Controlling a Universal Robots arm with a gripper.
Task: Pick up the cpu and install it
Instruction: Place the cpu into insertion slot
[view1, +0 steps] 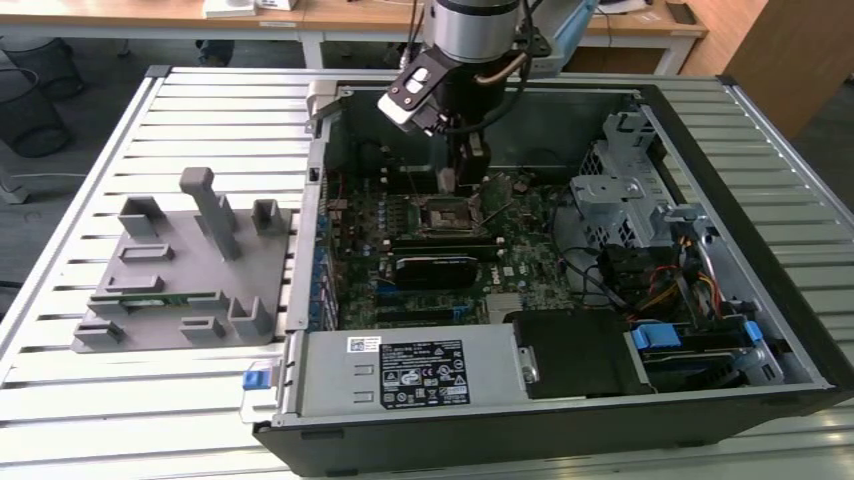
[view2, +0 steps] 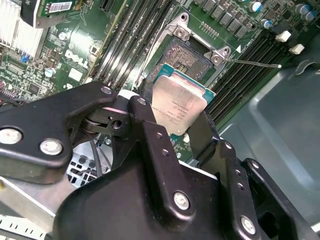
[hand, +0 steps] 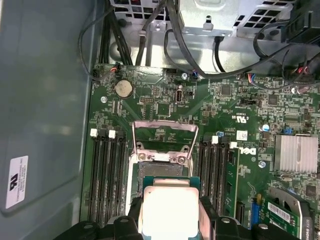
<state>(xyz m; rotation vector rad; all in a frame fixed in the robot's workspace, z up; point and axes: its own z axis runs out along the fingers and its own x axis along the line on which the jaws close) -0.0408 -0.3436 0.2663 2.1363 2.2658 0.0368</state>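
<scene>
Now: cpu pinched in tool, over the open socket

You've got the cpu (view2: 179, 105) in the tool (view2: 171, 119). Two black fingers (view2: 147, 130) clamp it on opposite edges, silver plate facing the cam in both wrist views. In the first wrist view its green rim shows along the sides, btwn the fingers. It hangs over the socket (view2: 186, 54), overlapping the socket's near edge. The pin field shows past the cpu's far edge, so it's not seated. Can't tell how much gap there is.

The socket's frame (hand: 165, 134) is flipped open, and the thin lever (view2: 255, 63) sticks out free to one side. Dark RAM slots (hand: 106, 172) run along both sides of the socket. A silver heatsink (hand: 295, 154) and a coin cell (hand: 123, 88) sit elsewhere on the board (hand: 165, 100).

In the exterior view the arm (view1: 474, 30) reaches down into the open case (view1: 561, 440), w/ the tool low over the board's middle. The case lies on the slatted surface (view1: 214, 110). On the exterior view's left, a grey fixture (view1: 160, 240) rests on the surface just beside the case, w/ a green stick (view1: 154, 297) lying in it.
</scene>
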